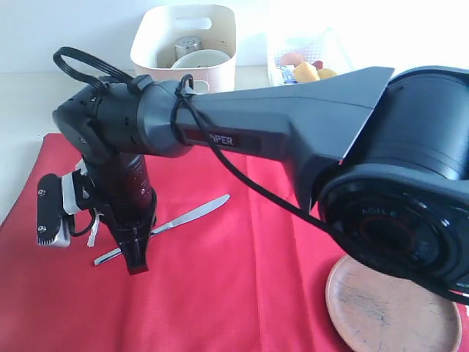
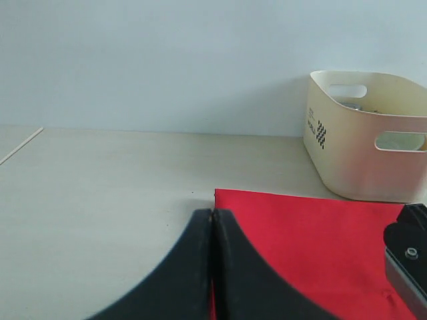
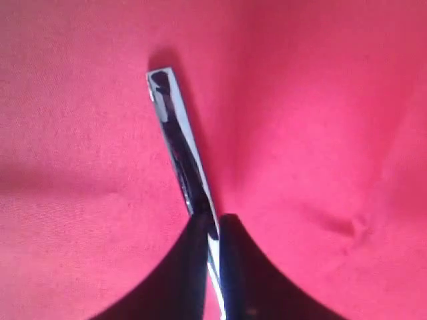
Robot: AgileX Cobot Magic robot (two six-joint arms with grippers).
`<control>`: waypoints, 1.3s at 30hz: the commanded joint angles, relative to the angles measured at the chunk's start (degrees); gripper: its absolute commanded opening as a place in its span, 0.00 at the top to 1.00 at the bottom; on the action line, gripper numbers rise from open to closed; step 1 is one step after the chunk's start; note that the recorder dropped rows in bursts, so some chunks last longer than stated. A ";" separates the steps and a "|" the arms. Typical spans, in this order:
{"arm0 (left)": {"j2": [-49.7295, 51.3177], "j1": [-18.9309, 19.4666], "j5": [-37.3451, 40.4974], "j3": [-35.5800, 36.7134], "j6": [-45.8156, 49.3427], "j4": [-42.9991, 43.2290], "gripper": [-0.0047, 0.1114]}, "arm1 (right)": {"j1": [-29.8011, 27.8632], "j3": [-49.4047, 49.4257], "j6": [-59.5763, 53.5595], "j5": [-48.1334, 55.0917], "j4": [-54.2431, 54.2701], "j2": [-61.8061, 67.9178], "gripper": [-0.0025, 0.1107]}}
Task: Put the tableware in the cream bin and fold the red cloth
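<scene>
A silver knife [image 1: 194,213] [image 3: 177,133] lies on the red cloth [image 1: 242,279] [image 3: 320,100]. My right gripper [image 1: 135,265] [image 3: 213,223] has reached across to the left and is slightly open at its handle, pointing down at the cloth. The cream bin [image 1: 187,44] [image 2: 367,140] stands at the back and holds a steel cup [image 1: 187,46] and a pale bowl [image 1: 201,59]. A round wooden plate [image 1: 392,308] sits on the cloth at the front right. My left gripper [image 2: 212,215] is shut and empty, well above the table near the cloth's corner [image 2: 313,240]; the exterior view does not show it.
A white lattice basket [image 1: 304,55] with food stands right of the bin. The right arm's large body [image 1: 396,169] hides much of the cloth's right half. Bare pale tabletop [image 2: 100,187] lies left of the cloth.
</scene>
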 commanded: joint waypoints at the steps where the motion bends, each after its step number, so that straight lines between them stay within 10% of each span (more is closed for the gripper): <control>1: -0.34 -0.33 0.15 -0.01 0.01 0.01 0.94 | -0.12 -0.04 -0.49 2.81 0.39 -0.22 0.76; 18: -0.34 -0.33 0.15 -0.01 0.01 0.01 0.94 | -2.01 -0.04 -6.21 2.92 0.50 1.68 0.64; 28: -0.34 -0.33 0.15 -0.01 0.01 0.01 0.94 | -2.01 -0.04 -11.77 8.21 4.32 3.62 0.97; 39: -0.34 -0.33 0.15 -0.01 0.01 0.01 0.94 | -2.01 -0.15 -11.09 8.21 4.06 -0.69 0.98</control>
